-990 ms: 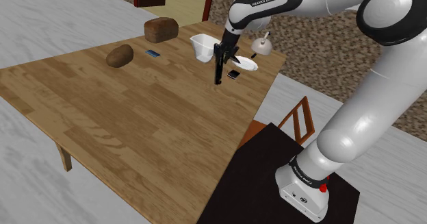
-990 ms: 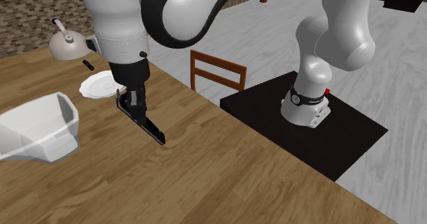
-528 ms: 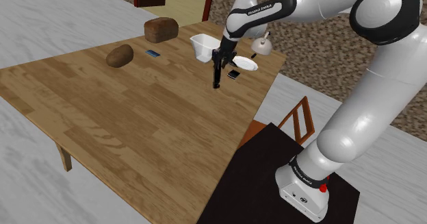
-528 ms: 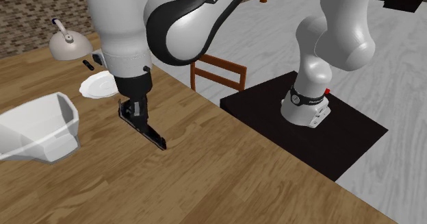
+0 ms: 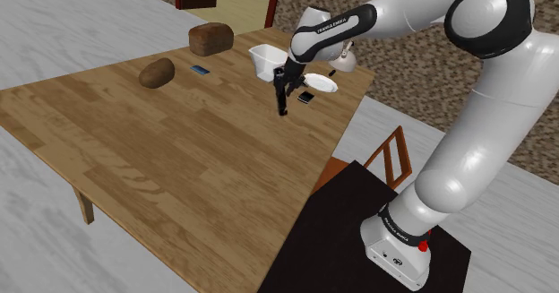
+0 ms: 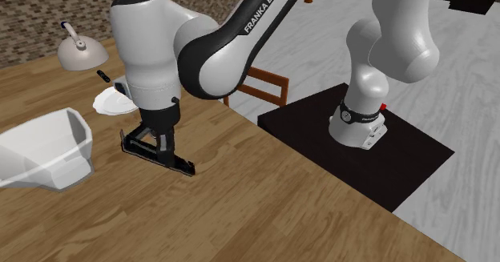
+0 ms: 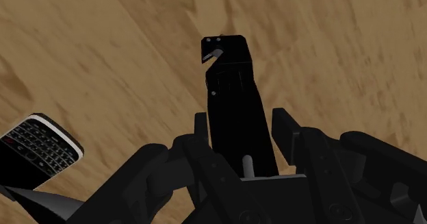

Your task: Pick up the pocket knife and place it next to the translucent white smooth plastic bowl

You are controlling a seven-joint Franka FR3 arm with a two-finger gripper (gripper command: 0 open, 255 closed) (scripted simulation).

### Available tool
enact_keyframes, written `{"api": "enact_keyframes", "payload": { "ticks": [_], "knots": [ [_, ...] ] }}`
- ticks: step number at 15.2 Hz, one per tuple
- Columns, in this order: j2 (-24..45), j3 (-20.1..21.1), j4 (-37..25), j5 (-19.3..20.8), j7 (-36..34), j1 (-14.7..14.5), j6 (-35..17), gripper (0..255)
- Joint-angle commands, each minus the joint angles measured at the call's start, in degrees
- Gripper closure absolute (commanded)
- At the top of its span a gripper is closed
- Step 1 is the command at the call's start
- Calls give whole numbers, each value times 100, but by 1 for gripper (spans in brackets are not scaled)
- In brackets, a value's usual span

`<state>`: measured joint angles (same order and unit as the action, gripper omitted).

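wooden table point(image 5: 161, 157), grey floor around. over the last second the wrist rolled: pocket knife point(image 6: 181, 167), hanging steeply before, now lies low along the wood, tip at or just off it, cannot tell. gripper point(image 6: 157, 140) clamped on knife. bowl point(image 6: 48, 152) near, toward second exterior view's left; release looks close. bare wood toward near edge; plate point(image 6: 112, 102) and phone point(image 7: 37, 147) close behind.

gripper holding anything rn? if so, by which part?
Yes: the gripper is shut on the black pocket knife, clasped by its narrow edges, well back from its far end, which sticks out past the jaws.
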<state>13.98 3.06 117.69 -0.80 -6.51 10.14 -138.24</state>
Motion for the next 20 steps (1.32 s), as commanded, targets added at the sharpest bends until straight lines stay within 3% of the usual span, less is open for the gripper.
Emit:
{"api": "enact_keyframes", "payload": {
  "ticks": [1, 9, 16, 17, 20],
  "knots": [
    [111, -12, 120, 0, 22, 16, -66, 255],
    [507, -19, 223, 19, 19, 9, -565, 255],
    [509, -18, 221, 19, 18, 10, -564, 255],
    [506, -19, 222, 19, 19, 10, -562, 0],
    [508, -19, 220, 19, 19, 10, -562, 0]
  ]
}}
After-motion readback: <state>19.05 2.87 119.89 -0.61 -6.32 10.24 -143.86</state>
